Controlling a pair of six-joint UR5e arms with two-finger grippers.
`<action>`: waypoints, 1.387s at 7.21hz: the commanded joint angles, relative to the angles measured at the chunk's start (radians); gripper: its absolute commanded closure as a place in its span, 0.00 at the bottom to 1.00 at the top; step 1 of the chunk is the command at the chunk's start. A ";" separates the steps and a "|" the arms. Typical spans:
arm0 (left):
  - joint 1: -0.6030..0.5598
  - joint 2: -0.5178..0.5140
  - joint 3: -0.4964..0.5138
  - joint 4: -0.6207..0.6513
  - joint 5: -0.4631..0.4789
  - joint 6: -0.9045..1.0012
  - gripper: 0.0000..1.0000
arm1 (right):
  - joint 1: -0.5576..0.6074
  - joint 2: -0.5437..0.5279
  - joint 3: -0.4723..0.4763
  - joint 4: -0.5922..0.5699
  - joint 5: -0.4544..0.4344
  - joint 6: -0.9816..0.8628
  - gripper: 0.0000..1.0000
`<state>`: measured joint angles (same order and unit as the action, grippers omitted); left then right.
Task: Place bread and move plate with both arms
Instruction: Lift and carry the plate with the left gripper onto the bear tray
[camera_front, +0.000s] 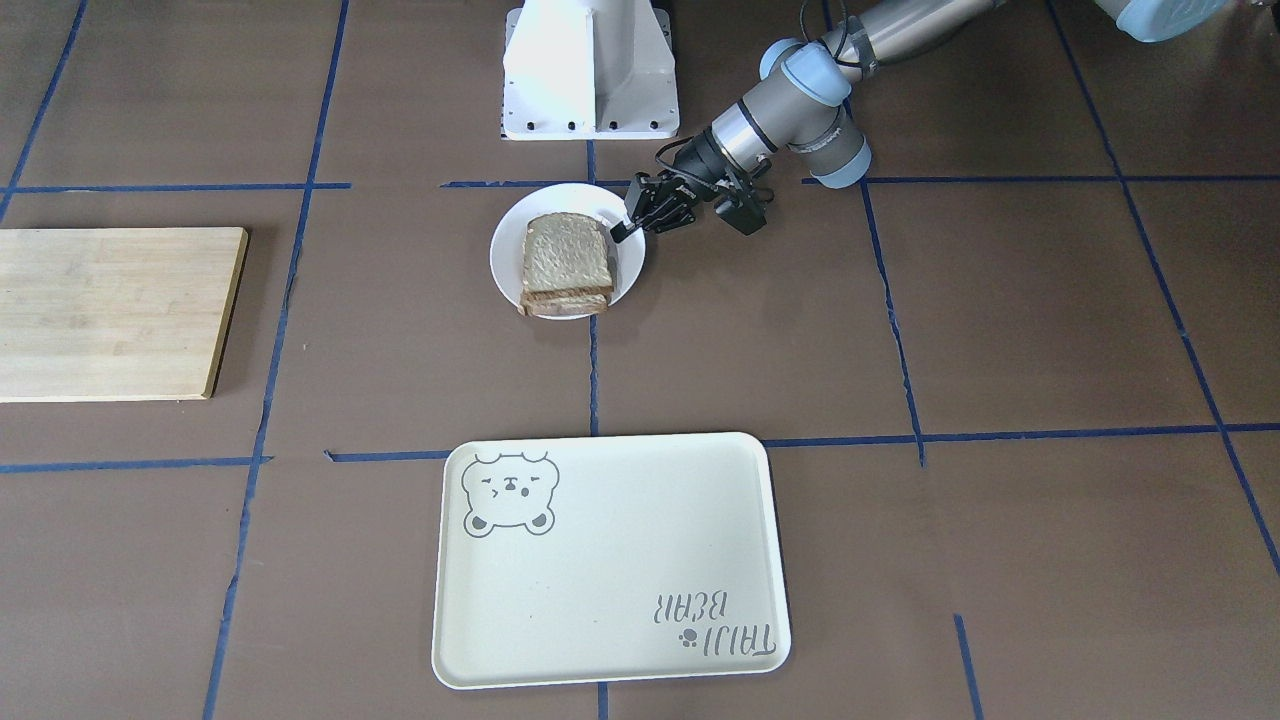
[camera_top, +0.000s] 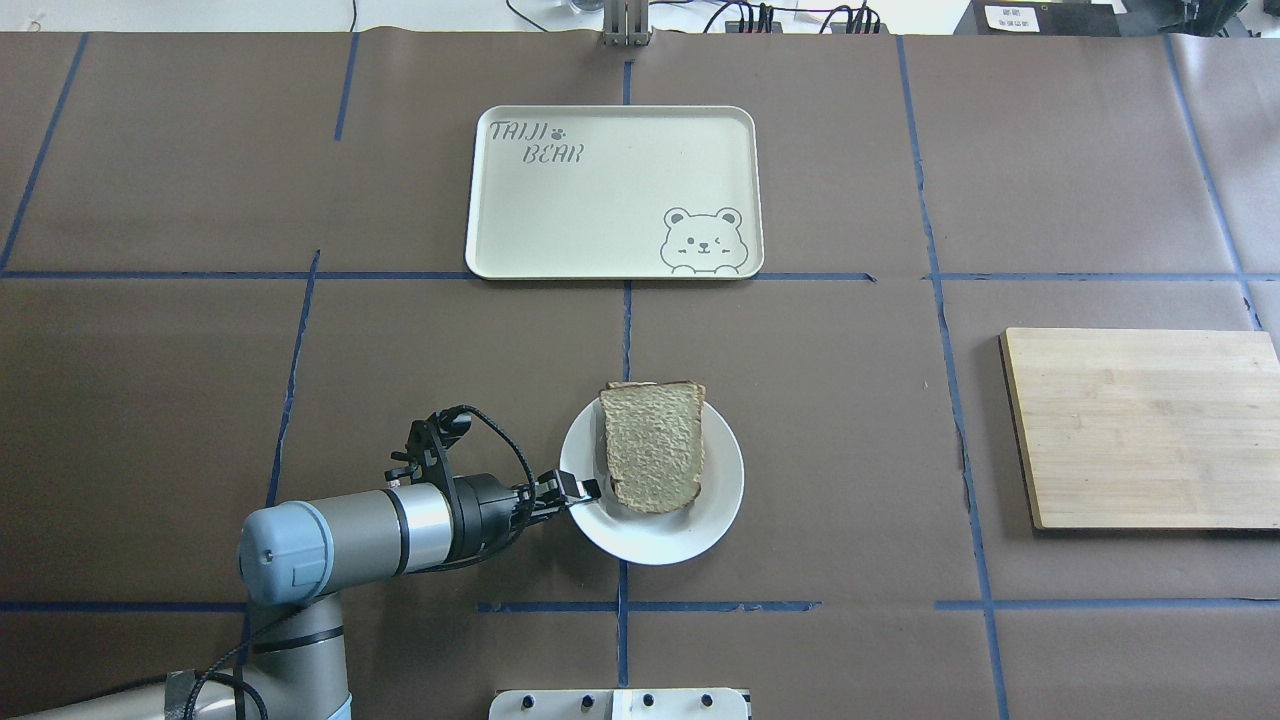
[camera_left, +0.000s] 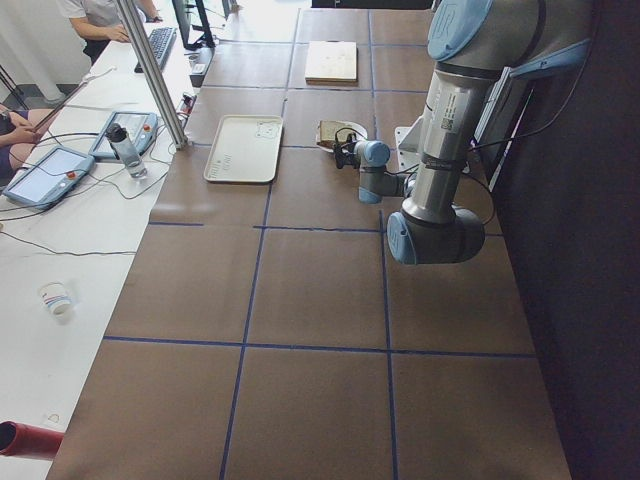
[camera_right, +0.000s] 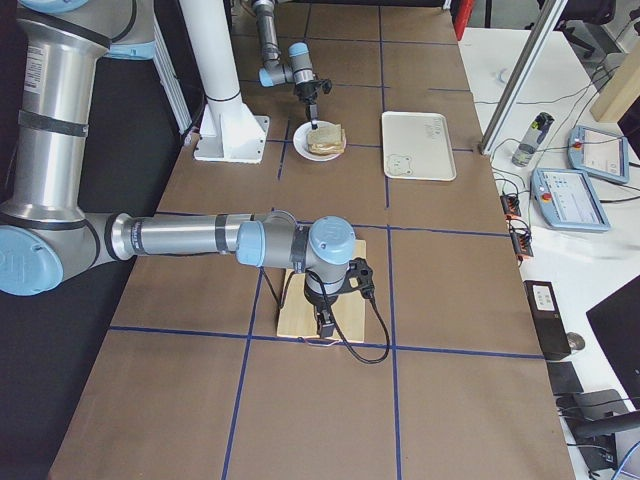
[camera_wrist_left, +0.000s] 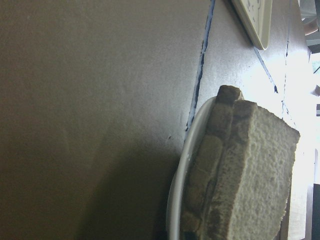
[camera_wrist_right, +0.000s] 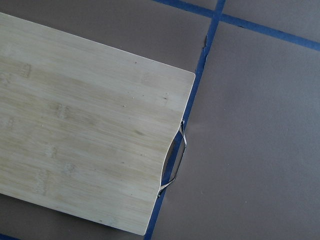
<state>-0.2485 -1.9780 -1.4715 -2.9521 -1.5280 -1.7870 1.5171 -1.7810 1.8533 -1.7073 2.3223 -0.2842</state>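
Lying flat on the plate (camera_top: 690, 530), the bread (camera_top: 652, 448) overhangs the rim at 12 o'clock in the overhead view, near the table's middle on the robot's side. The left gripper (camera_top: 580, 489) meets the plate at 9 o'clock, its fingers pinched together on the rim. From the plate, the bear tray (camera_top: 610, 190) lies at 12 o'clock and the wooden board (camera_top: 1140, 425) at 3 o'clock; the right gripper (camera_right: 324, 330) hangs over the board's edge, and its fingers are fully open
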 joint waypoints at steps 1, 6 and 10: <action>-0.002 -0.002 -0.012 -0.030 0.000 -0.002 0.96 | 0.000 0.002 0.001 0.000 0.000 0.000 0.00; -0.133 -0.002 -0.016 -0.096 0.002 -0.096 0.98 | 0.000 0.002 0.004 0.000 0.003 0.002 0.00; -0.328 -0.215 0.280 -0.078 -0.011 -0.192 0.99 | 0.000 0.002 0.001 0.000 0.003 0.002 0.00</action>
<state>-0.5161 -2.0857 -1.3382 -3.0316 -1.5339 -1.9524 1.5171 -1.7800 1.8557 -1.7073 2.3255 -0.2823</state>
